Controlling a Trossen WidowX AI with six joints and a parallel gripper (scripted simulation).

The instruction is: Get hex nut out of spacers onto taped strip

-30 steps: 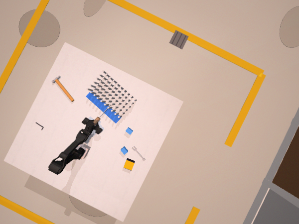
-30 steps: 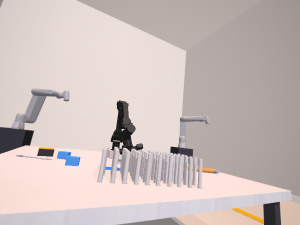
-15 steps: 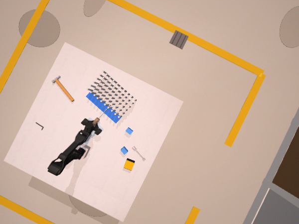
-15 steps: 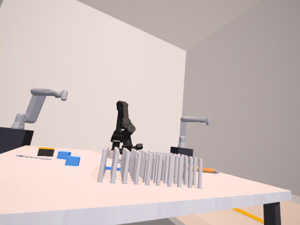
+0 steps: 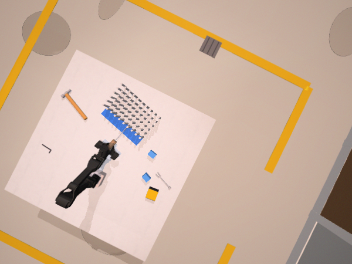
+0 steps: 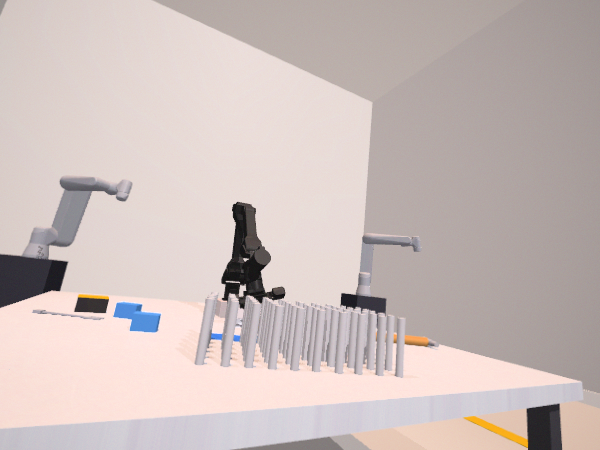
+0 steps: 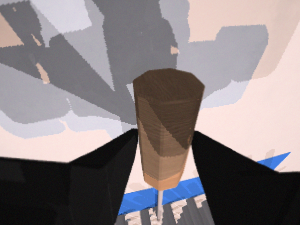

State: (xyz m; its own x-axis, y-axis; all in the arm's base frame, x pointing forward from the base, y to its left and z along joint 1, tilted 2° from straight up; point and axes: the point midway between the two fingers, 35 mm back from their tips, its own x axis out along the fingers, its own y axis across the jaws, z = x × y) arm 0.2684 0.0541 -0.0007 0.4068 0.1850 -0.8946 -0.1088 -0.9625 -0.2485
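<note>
My gripper (image 5: 111, 145) (image 7: 164, 135) is shut on the wooden handle (image 7: 167, 110) of a tool, in front of the spacer field. The tool's thin metal rod (image 5: 121, 134) (image 7: 160, 202) reaches from the handle across the blue taped strip (image 5: 112, 121) (image 6: 224, 336) (image 7: 187, 188) to the front row of spacers. Its far end is hidden or too small to tell. The grey metal spacers (image 6: 296, 337) stand upright in rows behind the strip. The hex nut cannot be made out in any view.
An orange-handled hammer (image 5: 75, 105) (image 6: 410, 340) lies left of the field, a black hex key (image 5: 46, 147) nearer the left edge. Two blue blocks (image 5: 152, 154) (image 5: 146, 176), a wrench (image 5: 163, 180) (image 6: 68, 314) and a yellow-and-black box (image 5: 152, 194) (image 6: 91, 303) are on the right.
</note>
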